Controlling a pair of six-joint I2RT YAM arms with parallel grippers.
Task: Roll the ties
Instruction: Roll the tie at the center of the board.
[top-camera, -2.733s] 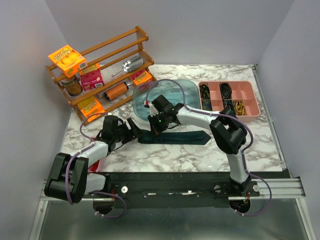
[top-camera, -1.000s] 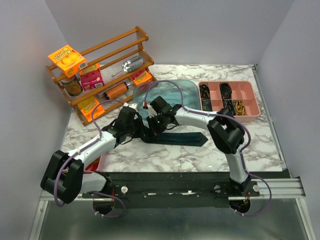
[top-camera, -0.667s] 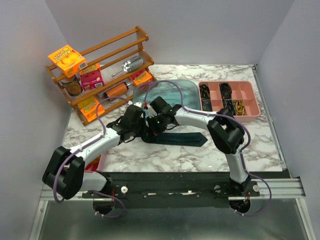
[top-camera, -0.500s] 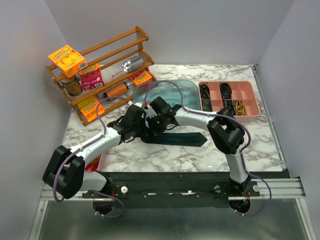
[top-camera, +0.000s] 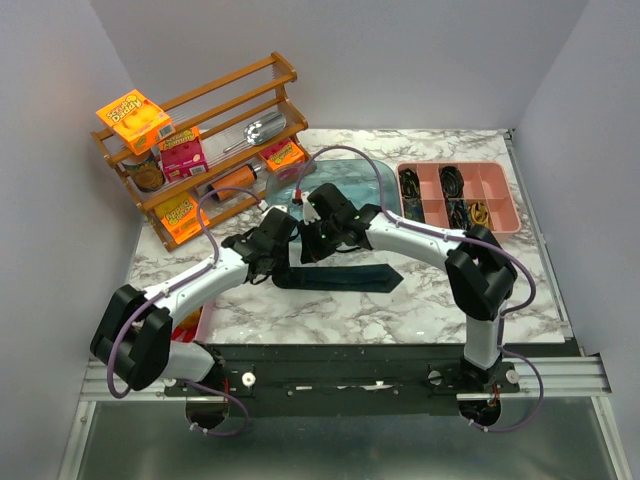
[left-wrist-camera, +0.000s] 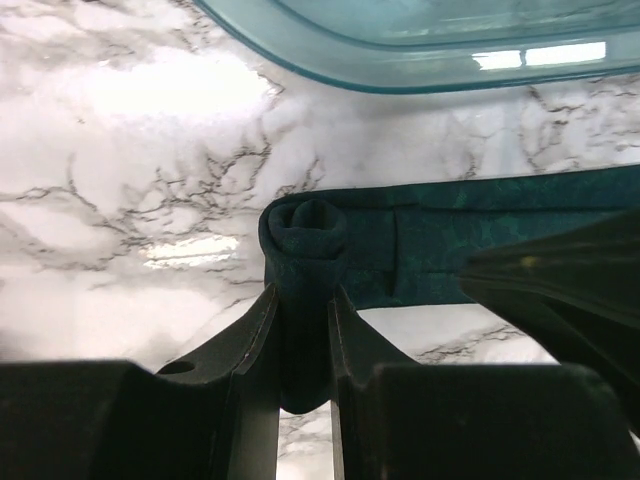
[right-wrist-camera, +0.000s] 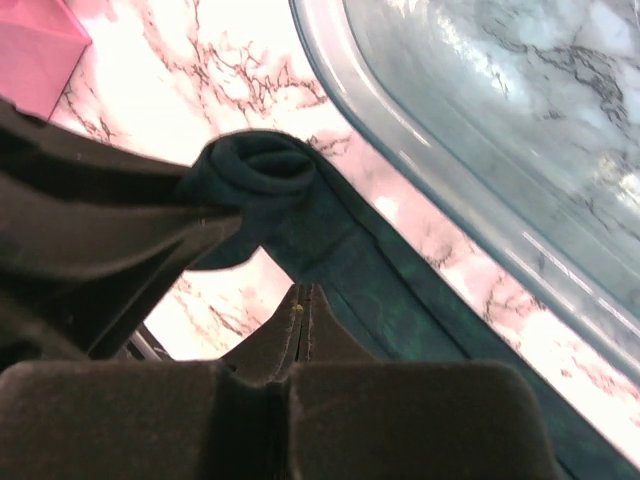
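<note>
The dark teal tie (top-camera: 345, 277) lies flat across the marble in front of the blue tub (top-camera: 378, 190), with its left end wound into a small roll (left-wrist-camera: 305, 232). My left gripper (left-wrist-camera: 303, 300) is shut on that roll, one finger on each side of it. The roll (right-wrist-camera: 260, 170) also shows in the right wrist view, with the flat strip (right-wrist-camera: 390, 300) running off to the lower right. My right gripper (right-wrist-camera: 303, 295) is shut and empty, its tips just above the strip beside the roll. From above, the left gripper (top-camera: 283, 252) and the right gripper (top-camera: 318, 245) nearly meet.
A wooden rack (top-camera: 200, 130) with boxes, cans and a scoop stands at the back left. A pink compartment tray (top-camera: 462, 229) with small dark items sits at the back right. A red object (top-camera: 190, 322) lies at the table's near left edge.
My left arm has turned and risen a little and now holds the rolled end of the tie. The right gripper has drawn back and up a little, and the tie has shifted slightly left.
</note>
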